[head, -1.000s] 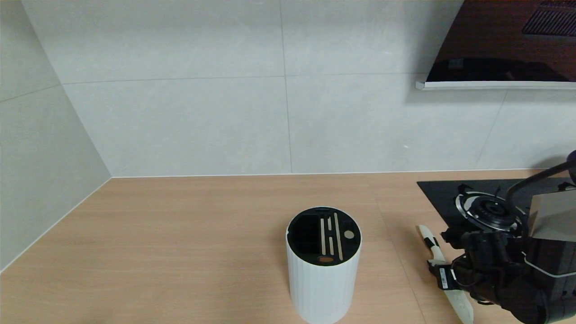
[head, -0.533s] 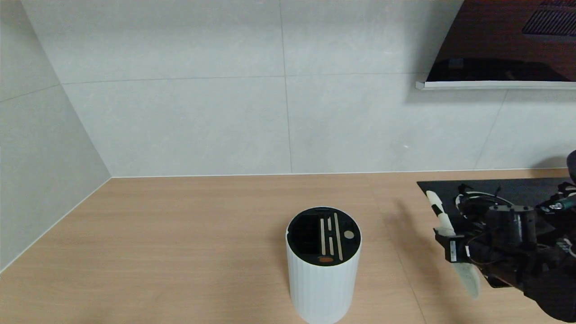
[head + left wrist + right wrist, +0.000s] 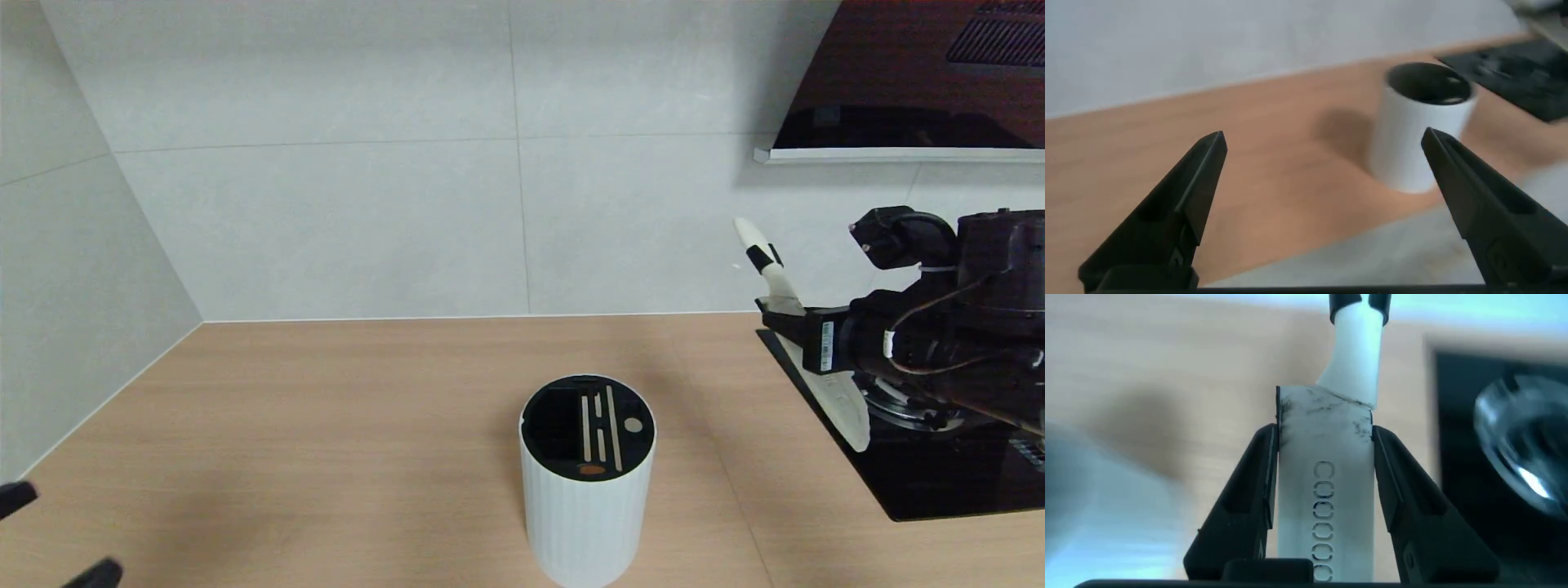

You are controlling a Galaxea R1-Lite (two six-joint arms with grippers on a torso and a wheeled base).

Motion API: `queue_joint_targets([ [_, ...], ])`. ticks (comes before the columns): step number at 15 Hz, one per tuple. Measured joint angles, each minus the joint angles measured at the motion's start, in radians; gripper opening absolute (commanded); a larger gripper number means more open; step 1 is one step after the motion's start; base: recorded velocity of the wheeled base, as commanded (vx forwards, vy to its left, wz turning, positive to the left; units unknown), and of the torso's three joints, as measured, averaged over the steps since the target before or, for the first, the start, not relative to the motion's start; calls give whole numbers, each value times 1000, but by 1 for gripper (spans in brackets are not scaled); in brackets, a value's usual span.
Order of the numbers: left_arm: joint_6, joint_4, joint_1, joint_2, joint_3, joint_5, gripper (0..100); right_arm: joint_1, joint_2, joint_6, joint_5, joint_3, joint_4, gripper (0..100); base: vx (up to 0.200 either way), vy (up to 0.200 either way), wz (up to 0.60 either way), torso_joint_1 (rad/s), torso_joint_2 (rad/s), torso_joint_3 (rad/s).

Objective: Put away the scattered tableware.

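The right pincer point(image 3: 807, 341) is clamping a white knife point(image 3: 842, 402) by the blade near the handle. It is holding the knife tilted in the air over the hob's point(image 3: 939, 482) left edge, handle up, tip down. The left pincer point(image 3: 1323, 139) is hanging wide open, gripping nothing, low over the surface point(image 3: 326, 408). The white holder point(image 3: 586, 506) is standing upright there, well apart from the knife.

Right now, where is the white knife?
Head view, right side: knife clamped in the right gripper above the stove, right of the white holder.
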State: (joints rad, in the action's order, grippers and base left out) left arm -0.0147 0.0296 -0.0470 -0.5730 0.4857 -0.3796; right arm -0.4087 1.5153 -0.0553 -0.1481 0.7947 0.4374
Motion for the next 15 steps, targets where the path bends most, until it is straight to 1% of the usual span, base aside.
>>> queue_joint_targets([
  [1,-47,-60,-42,-118,41,-20,100,-65,-29,-8,-21,0,-10,0,0,0,0,0,0,0],
  [2,-111,-134,-98,-221,72,-32,100,-124,-48,-19,-38,-1,-14,0,0,0,0,0,0,0],
  [3,-204,-214,-159,-316,98,-42,100,-176,-59,-30,-49,-5,-19,0,0,0,0,0,0,0],
  [5,-406,-398,-255,-491,131,-55,100,-271,-62,-39,-56,-7,-21,0,0,0,0,0,0,0],
  [7,-544,-549,-323,-622,144,-58,100,-349,-58,-49,-58,-12,-20,0,0,0,0,0,0,0],
  [8,-594,-599,-349,-671,148,-59,100,-373,-56,-57,-58,-14,-20,0,0,0,0,0,0,0],
  [9,-630,-639,-368,-721,164,-58,100,-403,-55,-68,-59,-17,-20,0,0,0,0,0,0,0],
  [10,-647,-658,-380,-761,190,-58,100,-426,-53,-73,-59,-19,-20,0,0,0,0,0,0,0],
  [11,-653,-663,-394,-802,213,-58,100,-444,-51,-76,-59,-19,-19,0,0,0,0,0,0,0],
  [12,-656,-670,-419,-847,238,-58,100,-457,-48,-77,-59,-19,-17,0,0,0,0,0,0,0],
  [14,-657,-679,-492,-924,265,-56,100,-468,-41,-78,-59,-19,-15,0,0,0,0,0,0,0],
  [15,-657,-705,-521,-958,273,-34,100,-477,-37,-92,-60,-19,-14,0,0,0,0,0,0,0],
])
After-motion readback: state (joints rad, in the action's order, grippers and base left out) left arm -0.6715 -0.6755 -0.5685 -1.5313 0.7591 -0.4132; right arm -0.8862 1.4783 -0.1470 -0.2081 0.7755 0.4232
